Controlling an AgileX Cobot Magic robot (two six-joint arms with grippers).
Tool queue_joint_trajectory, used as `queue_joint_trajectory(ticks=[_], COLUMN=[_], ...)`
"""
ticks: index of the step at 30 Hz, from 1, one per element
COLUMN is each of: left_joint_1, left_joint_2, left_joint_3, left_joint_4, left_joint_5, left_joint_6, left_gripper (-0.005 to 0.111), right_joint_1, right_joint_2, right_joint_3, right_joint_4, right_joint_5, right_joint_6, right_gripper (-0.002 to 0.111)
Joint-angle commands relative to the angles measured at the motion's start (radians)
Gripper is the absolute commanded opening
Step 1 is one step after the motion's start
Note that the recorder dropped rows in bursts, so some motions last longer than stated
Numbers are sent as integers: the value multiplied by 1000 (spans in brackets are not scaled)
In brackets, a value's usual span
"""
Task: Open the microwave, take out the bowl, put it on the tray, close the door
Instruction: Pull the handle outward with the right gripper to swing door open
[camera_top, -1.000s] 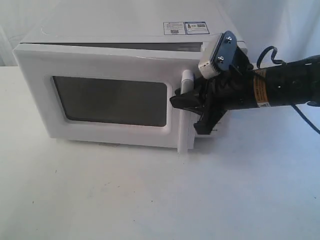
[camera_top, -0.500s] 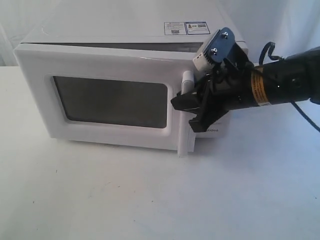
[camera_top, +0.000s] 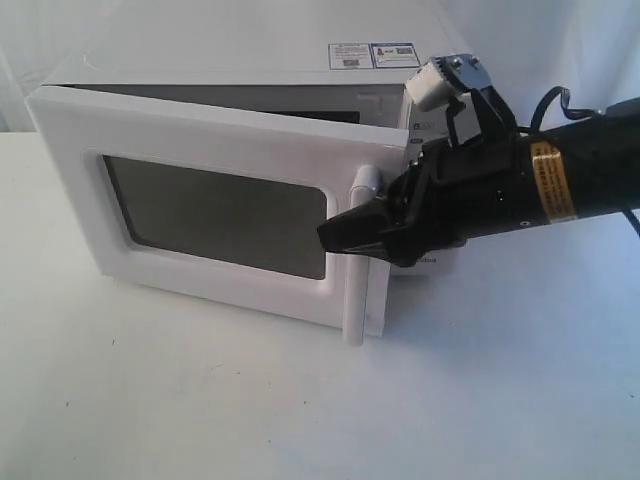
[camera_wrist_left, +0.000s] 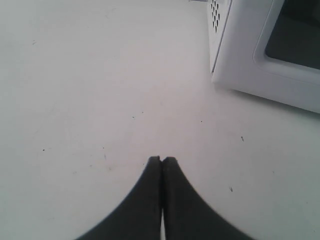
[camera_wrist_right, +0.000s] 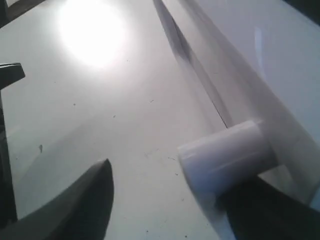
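The white microwave (camera_top: 250, 60) stands at the back of the table. Its door (camera_top: 210, 215), with a dark window, is swung partly out, leaving a dark gap along the top. My right gripper (camera_top: 345, 235) is open and hooked on the vertical white bar handle (camera_top: 358, 260). In the right wrist view the handle (camera_wrist_right: 225, 155) lies against one finger (camera_wrist_right: 260, 210), while the other finger (camera_wrist_right: 97, 190) stands apart from it. My left gripper (camera_wrist_left: 161, 160) is shut on nothing, well above the table, out from the microwave's corner (camera_wrist_left: 240, 75). The bowl is hidden.
The white tabletop (camera_top: 300, 400) stretches in front of the microwave. A black cable (camera_top: 545, 105) loops behind the right arm. Stickers (camera_top: 372, 54) lie on the microwave's top. No tray shows in any view.
The door has swung outward from nearly shut. My right gripper has moved left and toward the table's front along with the handle. No earlier frame shows the left gripper.
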Motion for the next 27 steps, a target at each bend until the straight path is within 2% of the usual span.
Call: queue_joint_trajectory(ticks=[1,7,14,18,21,24,26,27], left_joint_1=[-5,-5,-5,-5,-5,-5,-5,-5], left_joint_2=[-4,-4,-4,-4,-4,-4,-4,-4], left_joint_3=[5,5,5,5,5,5,5,5], left_joint_4=[-5,-5,-5,-5,-5,-5,-5,-5], left_joint_5=[1,1,1,1,1,1,1,1], left_joint_6=[-3,-3,-3,-3,-3,-3,-3,-3], left_gripper=[0,0,0,0,0,0,0,0], right_joint_1=[16,16,-19,-21,-21,-19,-19,-19], right_joint_2=[-74,-147,-209,-217,-217,-210,-195,-187], right_joint_3=[-63,50,164,190,190,190,190,190], right_joint_4=[41,41,41,41,41,41,41,41], right_joint_5=[-337,-337,-337,-337,-337,-259,-244,-244], right_joint_6=[83,281,288,279,241,174,53,-12], right_gripper=[54,49,49,44,35,16,1,0])
